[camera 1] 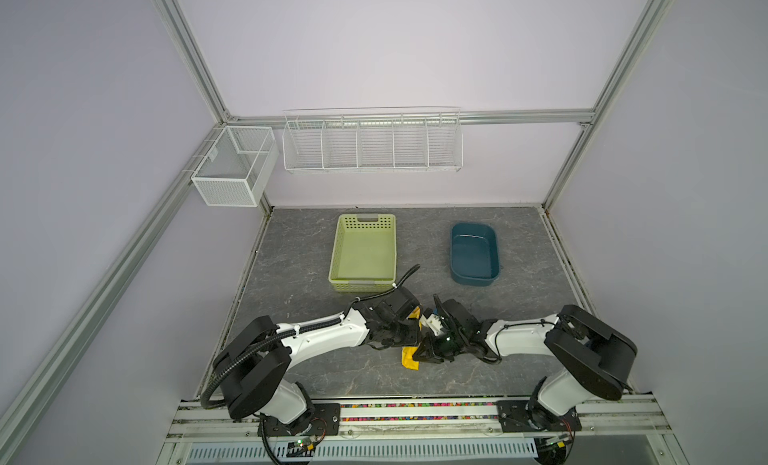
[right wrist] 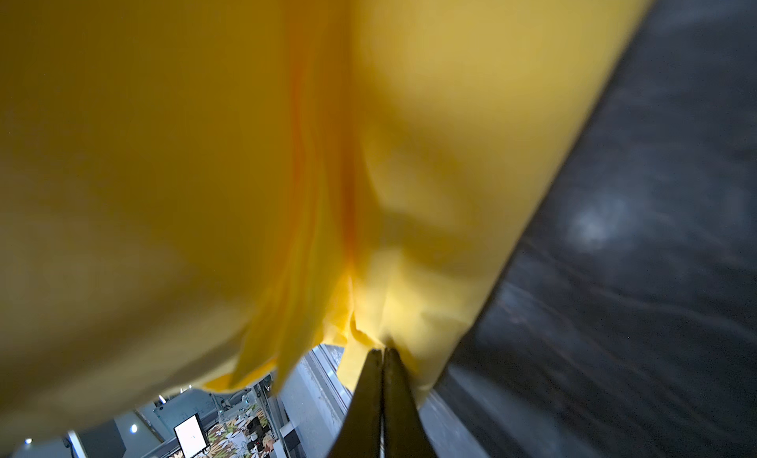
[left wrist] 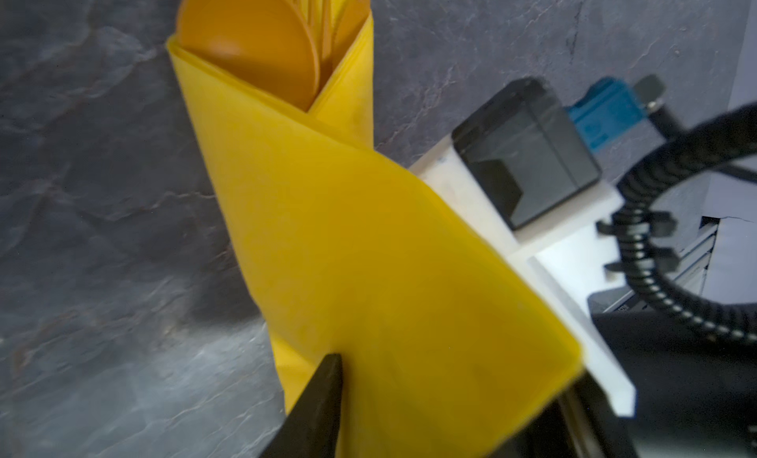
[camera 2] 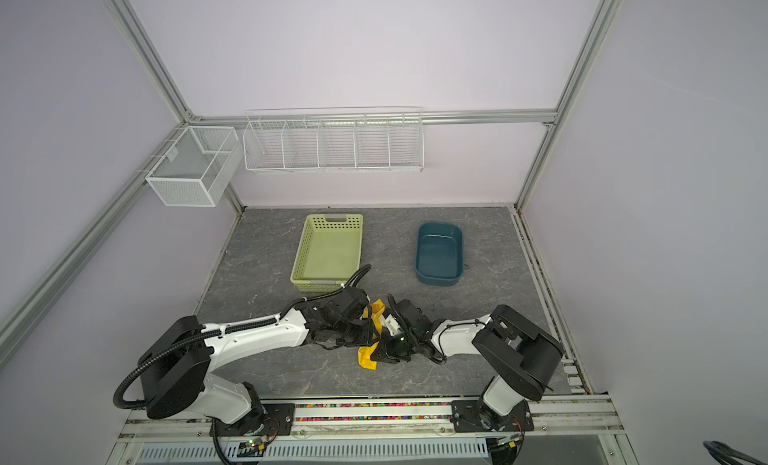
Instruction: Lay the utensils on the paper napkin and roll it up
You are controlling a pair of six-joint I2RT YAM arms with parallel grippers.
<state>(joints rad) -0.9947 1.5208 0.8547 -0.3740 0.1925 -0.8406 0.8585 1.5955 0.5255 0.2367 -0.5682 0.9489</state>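
The rolled napkin (left wrist: 348, 251) holds the utensils (left wrist: 254, 42); the left hand (left wrist: 456, 372) grasps it, and the right hand (right wrist: 383, 352) pinches its edge.

Both arms are the same build: left arm (camera 1: 324, 338) and right arm (camera 1: 519, 338) have white link shells and big rounded black joint housings (camera 1: 257, 367). Left carries a black corrugated conduit (camera 1: 227, 366), strapped to the link with white zip ties (camera 1: 297, 330); right has only a thin black cable (camera 1: 525, 325). Black base plates (camera 1: 322, 417) with screws, red wires beside them. Right wrist: green LED (camera 1: 447, 339), black camera box (left wrist: 528, 149) on a white bracket (left wrist: 573, 251), blue plug (left wrist: 606, 112). Jaws are dark, slim and tapered.
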